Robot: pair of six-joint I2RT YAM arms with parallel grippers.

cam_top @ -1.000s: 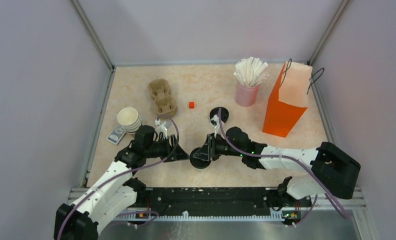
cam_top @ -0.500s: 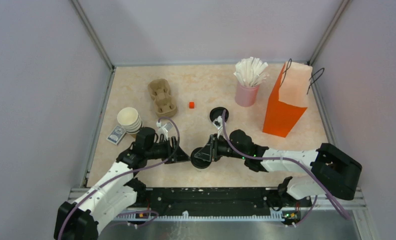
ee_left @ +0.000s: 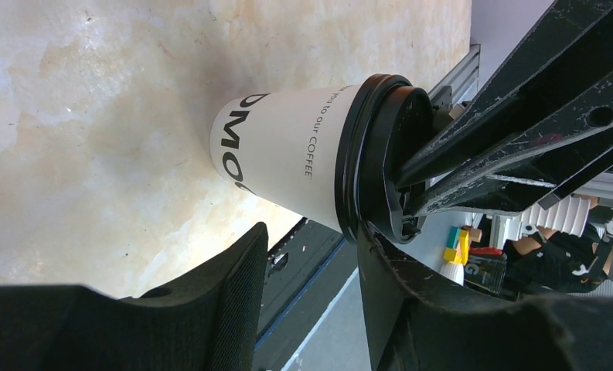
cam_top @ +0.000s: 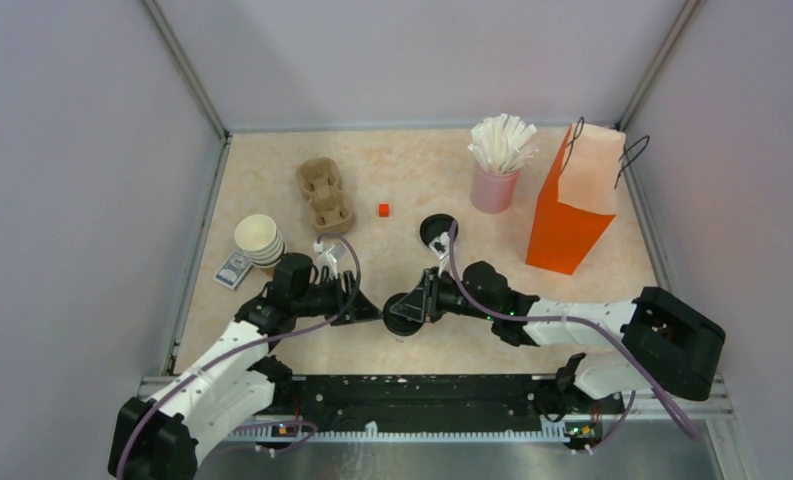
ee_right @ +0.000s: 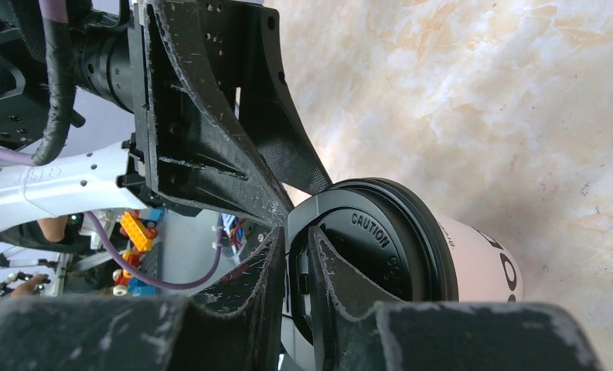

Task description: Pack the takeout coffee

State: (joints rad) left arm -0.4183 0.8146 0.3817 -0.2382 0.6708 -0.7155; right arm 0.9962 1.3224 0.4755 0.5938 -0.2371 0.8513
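We see the takeout coffee upright on the table in the lower middle of the top view, between the 2 grippers. The right gripper is clamped on the rim of its black lid. The left gripper, jaws apart, sits just left of it, grasping nothing. The orange bag stands at the upper right.

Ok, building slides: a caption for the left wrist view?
Right gripper pinching the takeout coffee's black lid, left gripper open alongside.
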